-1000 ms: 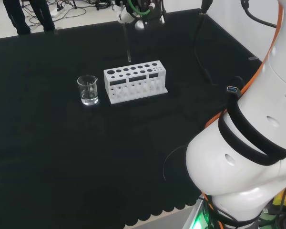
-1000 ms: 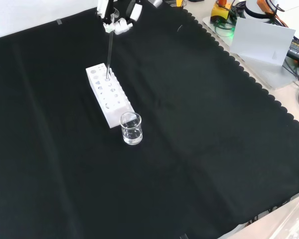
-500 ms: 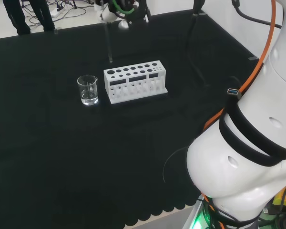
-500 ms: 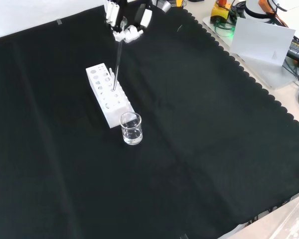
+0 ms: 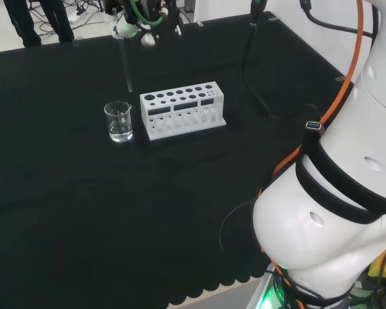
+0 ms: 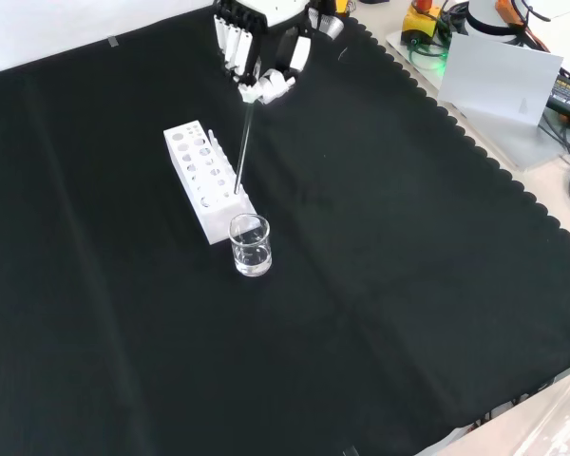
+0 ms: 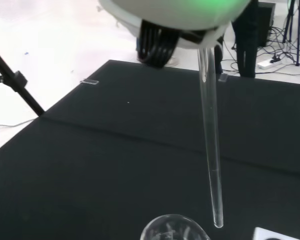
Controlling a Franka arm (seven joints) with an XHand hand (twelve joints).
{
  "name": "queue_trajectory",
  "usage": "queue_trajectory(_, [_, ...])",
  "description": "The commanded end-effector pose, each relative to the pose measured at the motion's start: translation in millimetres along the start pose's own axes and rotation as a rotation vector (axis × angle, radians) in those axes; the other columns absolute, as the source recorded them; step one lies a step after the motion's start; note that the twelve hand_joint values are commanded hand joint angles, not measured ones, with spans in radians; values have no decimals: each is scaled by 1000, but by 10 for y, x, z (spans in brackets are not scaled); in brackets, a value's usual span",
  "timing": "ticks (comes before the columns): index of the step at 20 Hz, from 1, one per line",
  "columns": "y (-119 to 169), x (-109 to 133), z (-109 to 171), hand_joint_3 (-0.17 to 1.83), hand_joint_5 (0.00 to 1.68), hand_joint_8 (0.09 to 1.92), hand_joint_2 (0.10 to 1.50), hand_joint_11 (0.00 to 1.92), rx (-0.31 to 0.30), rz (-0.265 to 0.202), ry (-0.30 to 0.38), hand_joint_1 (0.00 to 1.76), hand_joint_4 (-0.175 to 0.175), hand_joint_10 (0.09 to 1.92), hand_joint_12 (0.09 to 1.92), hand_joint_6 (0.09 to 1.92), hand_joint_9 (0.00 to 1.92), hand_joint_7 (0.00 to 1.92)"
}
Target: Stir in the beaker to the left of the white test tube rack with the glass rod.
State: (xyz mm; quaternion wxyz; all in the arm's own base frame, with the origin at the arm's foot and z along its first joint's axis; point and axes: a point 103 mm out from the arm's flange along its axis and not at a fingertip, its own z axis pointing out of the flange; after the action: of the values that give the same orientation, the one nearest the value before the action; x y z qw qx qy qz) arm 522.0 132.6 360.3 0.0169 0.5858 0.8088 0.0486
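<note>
The hand (image 6: 261,52) is shut on a clear glass rod (image 6: 244,142) that hangs down from it, nearly upright. In the head view the hand (image 5: 138,18) holds the rod (image 5: 125,64) with its tip a little above and just behind the beaker (image 5: 118,121). A small clear beaker (image 6: 250,245) with a little clear liquid stands on the black cloth at the near end of the white test tube rack (image 6: 207,180). In the wrist view the rod (image 7: 211,145) ends just beside the beaker's rim (image 7: 172,227), above it.
The white rack (image 5: 182,109) stands to the right of the beaker in the head view. The arm's white links (image 5: 334,193) rise at the right. Black cloth (image 6: 380,285) stretches around the ware, with its scalloped edge toward the front view's right.
The hand has carried the rod from above the rack's far end along the rack toward the beaker, leftward in the head view. Beaker and rack have stayed put.
</note>
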Motion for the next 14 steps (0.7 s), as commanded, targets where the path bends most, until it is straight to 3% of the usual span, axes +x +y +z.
queue_trajectory(1, [36,127,33,756,1208,1048,637,1652,3,-27,1,1321,-175,816,782,560,1638,1242])
queue_trajectory(14, [118,330,279,754,1209,1047,637,1652,38,-66,7,1321,-175,817,785,558,1637,1242])
